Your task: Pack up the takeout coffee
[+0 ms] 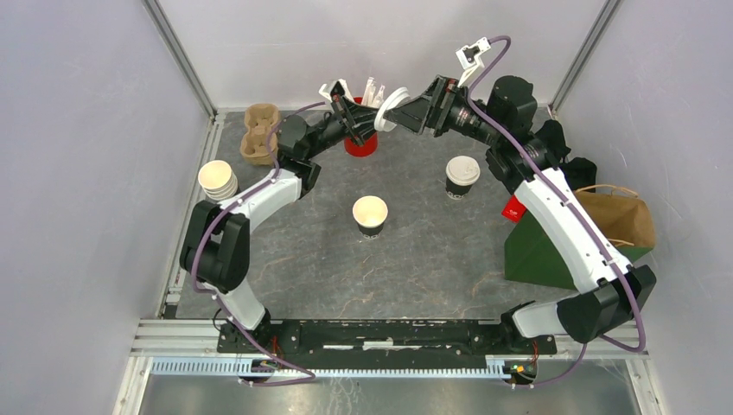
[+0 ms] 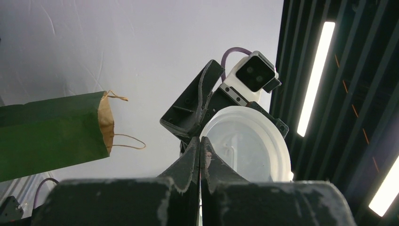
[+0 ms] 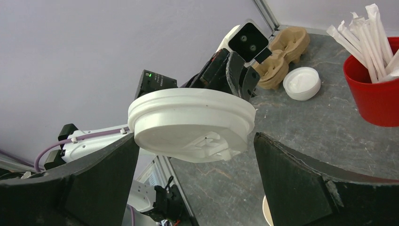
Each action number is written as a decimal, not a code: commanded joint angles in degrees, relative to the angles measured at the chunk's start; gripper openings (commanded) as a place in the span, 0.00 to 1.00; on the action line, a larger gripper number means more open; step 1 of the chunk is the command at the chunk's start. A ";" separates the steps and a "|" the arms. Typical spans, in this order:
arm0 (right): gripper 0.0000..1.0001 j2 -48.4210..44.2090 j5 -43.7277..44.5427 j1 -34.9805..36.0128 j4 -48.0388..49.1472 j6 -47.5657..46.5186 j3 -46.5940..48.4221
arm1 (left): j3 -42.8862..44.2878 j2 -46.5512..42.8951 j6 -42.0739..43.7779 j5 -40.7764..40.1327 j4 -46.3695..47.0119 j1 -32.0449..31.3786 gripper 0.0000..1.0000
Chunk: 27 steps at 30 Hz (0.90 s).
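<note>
At twelve o'clock over the table (image 1: 432, 259), my shut left fingers (image 2: 188, 160) pinch the lid (image 3: 190, 122), flat between my wide-open right fingers (image 3: 94, 183); open cup (image 1: 370, 214) lies toward six, lidded cup (image 1: 462, 175) toward four.

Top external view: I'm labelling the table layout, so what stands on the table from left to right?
stack of lidless cups → cardboard cup carrier → open black cup → lidded black cup → green paper bag. The red straw holder overlaps the open cup sideways, so it is omitted.
</note>
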 commanded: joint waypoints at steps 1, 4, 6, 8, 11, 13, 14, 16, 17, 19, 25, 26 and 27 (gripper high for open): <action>0.98 -1.22 2.27 0.13 -0.81 -0.72 1.91 | 0.89 -4.31 5.31 -0.22 -2.96 -0.62 0.02; 0.98 -1.14 2.92 0.18 -1.00 -0.16 2.09 | 0.77 -4.77 6.05 -0.18 -3.94 -0.75 0.02; 0.98 -1.13 3.23 0.17 -1.21 0.10 2.10 | 0.73 -4.97 6.50 -0.19 -4.44 -0.78 0.02; 0.94 -1.13 3.37 0.14 -1.07 0.04 2.09 | 0.78 -5.17 7.00 -0.24 -5.05 -0.82 0.02; 0.91 -1.13 3.58 0.16 -1.17 0.25 1.91 | 0.61 -5.49 8.17 0.02 -6.38 -0.90 0.02; 0.89 -1.28 3.74 0.14 -1.37 0.30 1.90 | 0.15 -5.88 9.11 -0.11 -7.59 -0.87 0.02; 0.88 -1.26 3.85 0.21 -1.54 0.25 1.89 | -0.03 -6.10 9.70 -0.10 -8.48 -0.83 0.02; 0.87 -1.39 3.87 0.12 -1.65 0.17 1.76 | -0.22 -6.42 10.62 -0.16 -9.42 -0.82 0.02; 0.86 -1.32 3.85 0.15 -1.65 0.17 1.67 | -0.24 -6.54 11.06 -0.15 -9.83 -0.86 0.02; 0.84 -1.44 3.77 0.13 -1.67 0.27 1.18 | -0.40 -6.72 11.81 -0.18 -10.76 -0.81 0.02; 0.80 -2.04 3.49 0.15 -1.67 0.38 -0.30 | -0.57 -8.85 18.34 -0.36 -19.46 -0.19 0.32; 0.79 -2.18 3.41 0.12 -1.66 0.31 -0.60 | -0.73 -9.42 19.65 -0.51 -21.18 0.12 0.38; 0.79 -2.27 3.32 0.15 -1.57 0.51 -0.85 | -0.76 -9.97 21.10 -0.50 -22.94 0.57 0.43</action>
